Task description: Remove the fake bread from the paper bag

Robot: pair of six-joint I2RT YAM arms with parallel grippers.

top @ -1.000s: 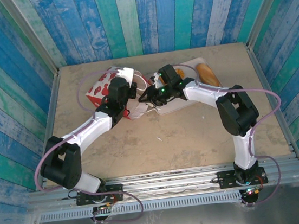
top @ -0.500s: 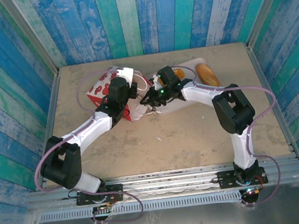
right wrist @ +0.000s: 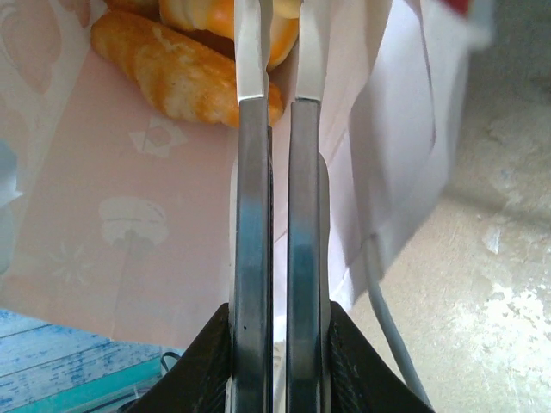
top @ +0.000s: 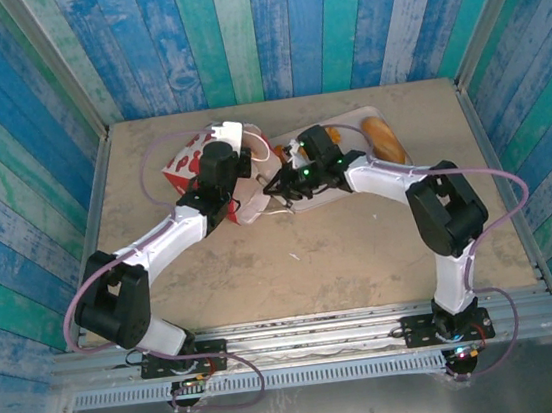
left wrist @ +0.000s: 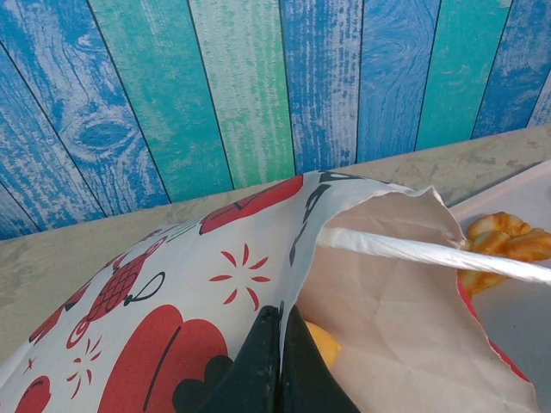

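Up by the far edge of the table (top: 362,246), the left gripper (left wrist: 280,366) pinches the rim of the paper bag (left wrist: 172,292), which lies tipped over beside the white tray (left wrist: 516,318). One orange piece of fake bread (left wrist: 322,342) sits inside the bag's mouth (half hidden by the fingers). The right gripper (right wrist: 277,344) clamps metal tongs (right wrist: 254,215), whose blades are nearly together beside a braided strip (right wrist: 172,73).

Black hand (right wrist: 277,344) clamped on long silver metal tongs (right wrist: 250,215), tips at glossy golden toy breads (right wrist: 176,76), pale patterned bag interior, white paper bag (right wrist: 405,129) at right.
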